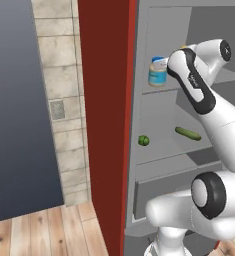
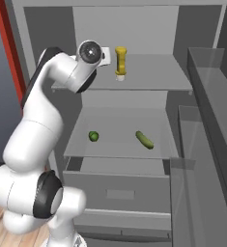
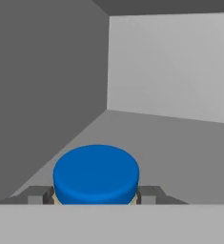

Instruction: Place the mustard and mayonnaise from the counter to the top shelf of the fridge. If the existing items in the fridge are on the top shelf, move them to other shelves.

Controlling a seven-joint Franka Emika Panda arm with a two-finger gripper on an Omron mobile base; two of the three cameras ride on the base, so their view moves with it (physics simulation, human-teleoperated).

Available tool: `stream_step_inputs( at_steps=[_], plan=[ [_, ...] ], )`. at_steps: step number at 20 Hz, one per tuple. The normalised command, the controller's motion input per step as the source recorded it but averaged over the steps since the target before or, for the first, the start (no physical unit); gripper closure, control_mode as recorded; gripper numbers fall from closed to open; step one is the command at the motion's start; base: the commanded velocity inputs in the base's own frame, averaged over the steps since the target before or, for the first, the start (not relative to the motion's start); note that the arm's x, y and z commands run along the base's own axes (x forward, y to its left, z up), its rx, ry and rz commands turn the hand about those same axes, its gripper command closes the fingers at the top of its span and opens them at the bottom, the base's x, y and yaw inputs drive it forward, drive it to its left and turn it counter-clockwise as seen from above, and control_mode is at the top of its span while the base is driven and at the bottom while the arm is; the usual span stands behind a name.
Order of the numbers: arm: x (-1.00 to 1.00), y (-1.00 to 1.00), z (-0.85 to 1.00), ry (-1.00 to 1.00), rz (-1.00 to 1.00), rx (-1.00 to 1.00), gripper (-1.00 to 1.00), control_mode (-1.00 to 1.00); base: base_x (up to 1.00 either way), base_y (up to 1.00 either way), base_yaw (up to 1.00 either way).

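Observation:
The fridge (image 2: 47,29) stands open in front of me. The mayonnaise (image 1: 157,71), a jar with a blue lid (image 3: 96,174), is at the left end of the top shelf (image 2: 153,79), and my gripper (image 3: 95,195) is shut on it, fingers close against both sides. My wrist hides the jar in the right base view. The yellow mustard (image 2: 120,61) stands cap-down on the same shelf, a little to the right. On the middle shelf (image 2: 117,147) lie the round green vegetable (image 2: 93,136) and the cucumber (image 2: 144,139), well apart.
A grey drawer (image 2: 120,190) sits below the middle shelf. The open fridge door with its bins (image 2: 209,111) stands at the right. The red-edged fridge side (image 1: 104,125), a tiled wall (image 1: 59,100) and wood floor (image 1: 49,230) are to the left.

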Motion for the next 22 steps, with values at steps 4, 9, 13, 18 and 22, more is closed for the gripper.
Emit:
stream_step_inputs(
  at_steps=[4, 9, 13, 18, 22],
  plan=[
    [0.29, 0.07, -0.16, -0.01, 0.00, -0.02, -1.00, -1.00, 0.00, 0.00, 0.00],
    [0.13, 0.06, -0.06, -0.02, -0.01, 0.00, -1.00, -1.00, 0.00, 0.00, 0.00],
    [0.00, 0.01, 0.00, 0.00, 0.00, 0.00, -1.00, -1.00, 0.00, 0.00, 0.00],
    [-0.28, 0.00, 0.04, -0.01, -0.02, 0.00, -1.00, -1.00, 0.00, 0.00, 0.00],
    [-0.49, 0.00, 0.11, -0.07, -0.03, 0.00, -1.00, -1.00, 0.00, 0.00, 0.00]
  ],
)
